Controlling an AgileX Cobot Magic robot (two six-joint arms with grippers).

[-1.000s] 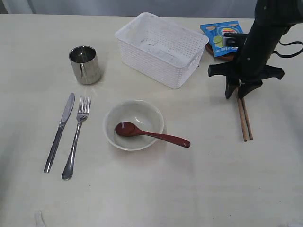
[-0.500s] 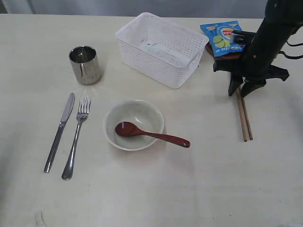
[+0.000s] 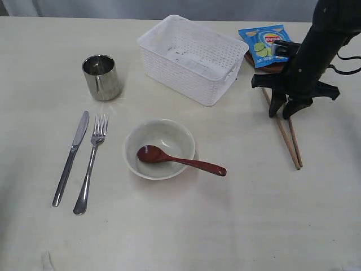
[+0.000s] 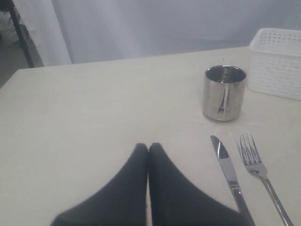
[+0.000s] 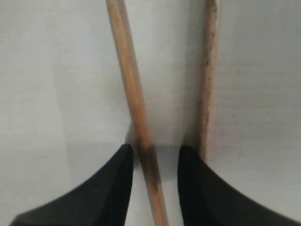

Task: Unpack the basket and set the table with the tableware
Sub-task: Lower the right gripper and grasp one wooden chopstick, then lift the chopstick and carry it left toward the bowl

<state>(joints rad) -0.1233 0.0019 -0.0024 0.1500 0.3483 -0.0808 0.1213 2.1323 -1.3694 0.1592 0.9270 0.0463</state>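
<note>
The white basket [image 3: 192, 56] stands on the table [image 3: 225, 226] at the back. A steel cup [image 3: 101, 77], knife [image 3: 70, 158] and fork [image 3: 90, 164] lie left. The pale bowl [image 3: 169, 125] holds the reddish-brown spoon [image 3: 186, 162]. Two chopsticks [image 3: 290, 141] lie splayed at the right. My right gripper [image 3: 285, 110] stands open over them; one chopstick [image 5: 124, 70] runs between the fingers, the other [image 5: 209, 70] beside one finger. The brown plate [image 3: 251, 58] peeks from under the packet. My left gripper [image 4: 148, 147] is shut, empty, near the knife [image 4: 228, 169].
A blue snack packet [image 3: 260, 40] lies on the brown plate behind my right arm. The left wrist view also shows the cup [image 4: 224, 92], the fork [image 4: 256, 162] and a basket corner [image 4: 277, 63]. Cables hang at the right edge.
One chopstick has swung out of parallel, its far end now pointing toward the plate. My right gripper stayed over the pair. The left side is unchanged.
</note>
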